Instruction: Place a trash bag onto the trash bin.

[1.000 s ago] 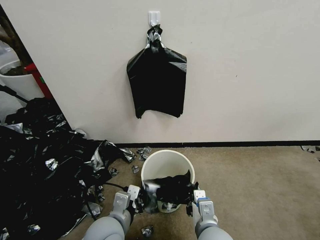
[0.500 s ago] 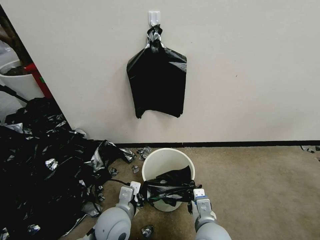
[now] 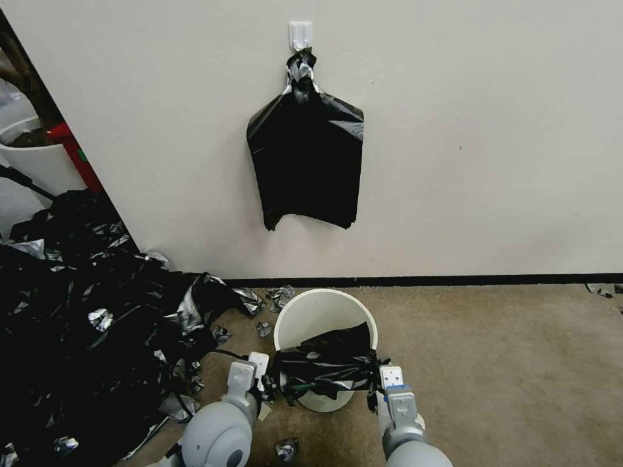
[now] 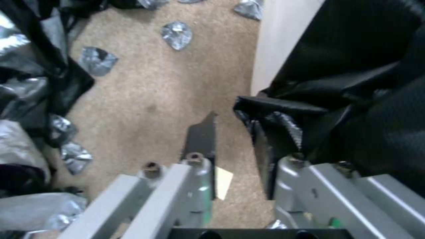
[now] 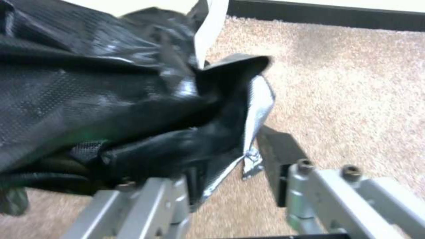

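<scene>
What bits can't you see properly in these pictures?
- Head view: the near rim of the trash bin is covered by the trash bag.
- Left wrist view: the bin's rim beside the left end effector is hidden under bag folds.
- Right wrist view: one finger of the right end effector is mostly wrapped in bag film.

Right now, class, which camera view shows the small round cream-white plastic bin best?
The head view: the small round cream-white plastic bin shows most of its rim and part of its inside. The left wrist view catches one wall strip; the right wrist view, a sliver.
</scene>
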